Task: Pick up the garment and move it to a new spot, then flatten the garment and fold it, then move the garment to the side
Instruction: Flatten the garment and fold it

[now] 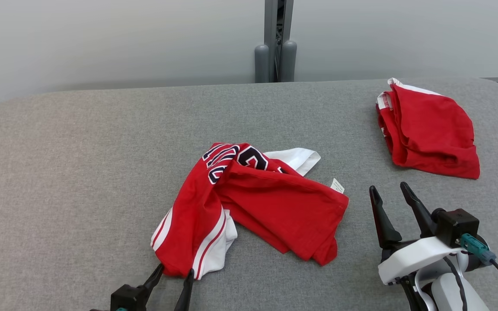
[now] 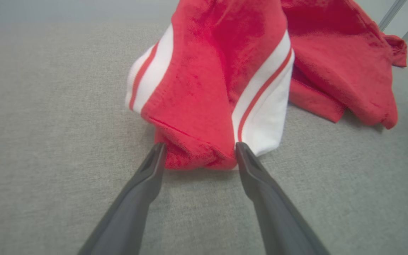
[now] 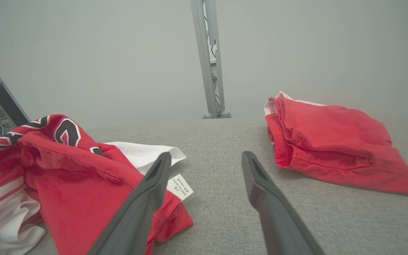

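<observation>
Folded red cloth [image 1: 430, 129] far right on grey table [image 1: 80, 151]; post [image 1: 269, 26] behind.

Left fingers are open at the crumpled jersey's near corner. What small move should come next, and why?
Probably close the left gripper on the red jersey: its open fingers straddle the bunched near corner, which lies on the grey table. The right gripper stands open off to the jersey's right, so the left seems placed to grasp first.

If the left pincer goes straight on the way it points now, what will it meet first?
The jersey. The left pincer is open, with its tips at either side of the near red fold, so that fold would probably come between them first.
</observation>
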You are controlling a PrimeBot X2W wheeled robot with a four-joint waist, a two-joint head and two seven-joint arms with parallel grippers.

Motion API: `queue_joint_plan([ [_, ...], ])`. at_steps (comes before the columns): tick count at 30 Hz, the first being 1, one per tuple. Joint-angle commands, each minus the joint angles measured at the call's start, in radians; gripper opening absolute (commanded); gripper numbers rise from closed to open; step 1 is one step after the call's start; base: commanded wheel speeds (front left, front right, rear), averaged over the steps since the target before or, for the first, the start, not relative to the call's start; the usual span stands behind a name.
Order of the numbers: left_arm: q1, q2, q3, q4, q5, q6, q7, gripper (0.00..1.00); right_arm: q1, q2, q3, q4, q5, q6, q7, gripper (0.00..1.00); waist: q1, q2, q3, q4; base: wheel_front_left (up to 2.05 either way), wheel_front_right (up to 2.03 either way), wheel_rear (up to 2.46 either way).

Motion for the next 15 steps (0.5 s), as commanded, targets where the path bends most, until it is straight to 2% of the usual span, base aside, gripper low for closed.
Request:
queue_joint_plan([
  [1, -0.031, 0.001, -0.004, 0.018, -0.010, -0.007, -0.004, 1.00, -0.006, -0.005, 0.000, 0.003, 0.005, 0.000, -0.005, 1.00, 0.0000, -0.0001, -0.001, -0.005, 0.00, 0.00, 0.00],
  [5, -0.050, -0.002, -0.005, 0.047, -0.014, -0.009, -0.007, 1.00, -0.007, -0.005, 0.005, 0.007, 0.006, 0.000, -0.005, 1.00, 0.0000, -0.0001, -0.005, -0.010, 0.00, 0.00, 0.00],
  [6, -0.056, -0.003, -0.004, 0.053, -0.017, -0.009, -0.007, 0.96, -0.008, -0.005, 0.007, 0.008, 0.006, 0.000, -0.005, 1.00, 0.0000, -0.0001, -0.006, -0.013, 0.00, 0.00, 0.00],
  [7, -0.060, -0.005, -0.002, 0.060, -0.017, -0.009, -0.008, 0.42, -0.007, -0.005, 0.008, 0.008, 0.006, 0.000, -0.005, 1.00, 0.0000, -0.0001, -0.008, -0.015, 0.00, 0.00, 0.00],
  [8, -0.064, -0.005, 0.001, 0.063, -0.016, -0.008, -0.009, 0.17, -0.006, -0.005, 0.009, 0.007, 0.007, 0.000, -0.005, 1.00, 0.0000, -0.0001, -0.009, -0.017, 0.00, 0.00, 0.00],
  [9, -0.068, -0.003, 0.007, 0.059, -0.014, -0.003, -0.009, 0.01, -0.004, -0.005, 0.008, 0.006, 0.007, 0.000, -0.005, 1.00, 0.0000, -0.0001, -0.011, -0.018, 0.00, 0.00, 0.00],
  [15, -0.048, 0.022, 0.060, -0.035, 0.001, 0.020, -0.009, 0.00, 0.012, -0.005, -0.006, 0.002, 0.001, 0.000, -0.005, 1.00, 0.0000, -0.0001, -0.016, -0.006, 0.00, 0.00, 0.00],
])
